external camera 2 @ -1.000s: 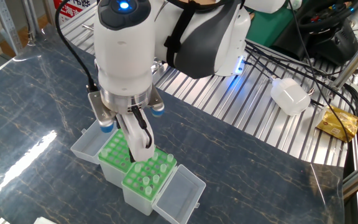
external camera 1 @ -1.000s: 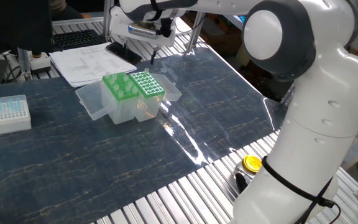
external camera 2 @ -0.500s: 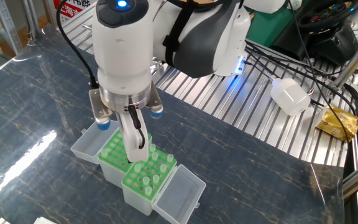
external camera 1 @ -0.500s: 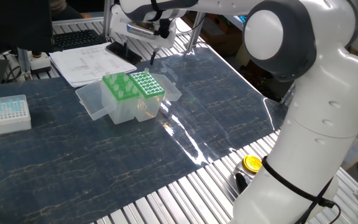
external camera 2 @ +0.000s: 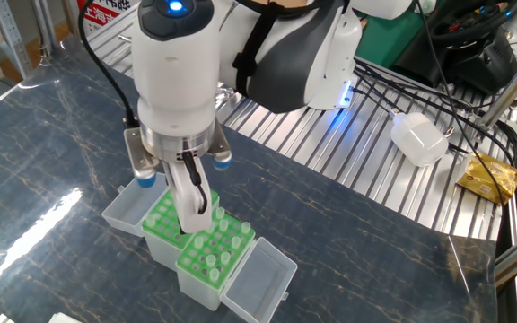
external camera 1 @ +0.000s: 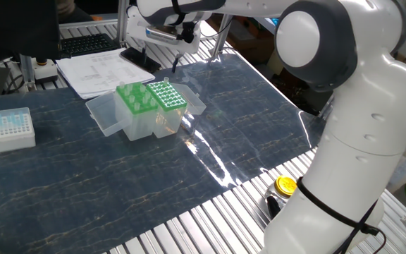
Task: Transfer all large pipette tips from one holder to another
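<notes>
Robot gripper [external camera 2: 192, 220] hanging above two green tip racks, lower left of centre.
Its fingers are parted and holding nothing; the large pipette tips [external camera 2: 212, 256] stand upright in the nearer rack [external camera 2: 206, 267] just below, beside the farther rack [external camera 2: 162, 218].

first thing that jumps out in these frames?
The big white and grey robot arm fills the right of one fixed view. In the other, its gripper hangs just above two bright green pipette tip racks set side by side in open clear plastic boxes on the dark marbled table. A small white box of bluish tips sits apart at the table's left edge.
</notes>
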Robot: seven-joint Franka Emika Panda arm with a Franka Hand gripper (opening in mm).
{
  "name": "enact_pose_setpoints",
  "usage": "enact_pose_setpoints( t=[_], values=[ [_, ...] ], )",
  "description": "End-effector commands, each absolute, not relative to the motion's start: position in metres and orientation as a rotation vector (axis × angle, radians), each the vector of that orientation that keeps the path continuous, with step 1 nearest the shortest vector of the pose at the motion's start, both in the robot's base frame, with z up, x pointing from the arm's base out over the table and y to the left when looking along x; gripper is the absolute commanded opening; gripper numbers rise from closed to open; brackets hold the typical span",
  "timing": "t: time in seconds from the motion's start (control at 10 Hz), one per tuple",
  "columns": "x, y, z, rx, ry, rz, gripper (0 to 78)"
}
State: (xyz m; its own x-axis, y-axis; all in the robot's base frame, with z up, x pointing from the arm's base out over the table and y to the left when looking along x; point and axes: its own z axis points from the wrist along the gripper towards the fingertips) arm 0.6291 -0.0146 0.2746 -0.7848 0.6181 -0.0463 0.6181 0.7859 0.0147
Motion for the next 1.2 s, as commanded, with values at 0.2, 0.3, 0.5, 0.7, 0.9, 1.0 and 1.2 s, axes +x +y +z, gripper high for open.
enact_pose_setpoints(
  t=[0.2, 0.3, 0.5, 0.7, 0.9, 1.0, 1.2],
  values=[
    [0.64, -0.035, 0.267, 0.937, 2.929, 0.002, 77.4],
    [0.642, -0.04, 0.264, 0.93, 2.93, 0.003, 77.4],
    [0.645, -0.045, 0.263, 0.928, 2.933, 0.007, 77.4],
    [0.648, -0.054, 0.256, 0.894, 2.941, 0.023, 77.4],
    [0.65, -0.058, 0.252, 0.884, 2.934, 0.026, 77.4],
    [0.651, -0.058, 0.249, 0.889, 2.934, 0.031, 77.4],
    [0.654, -0.06, 0.244, 0.875, 2.935, 0.029, 77.4]
  ],
)
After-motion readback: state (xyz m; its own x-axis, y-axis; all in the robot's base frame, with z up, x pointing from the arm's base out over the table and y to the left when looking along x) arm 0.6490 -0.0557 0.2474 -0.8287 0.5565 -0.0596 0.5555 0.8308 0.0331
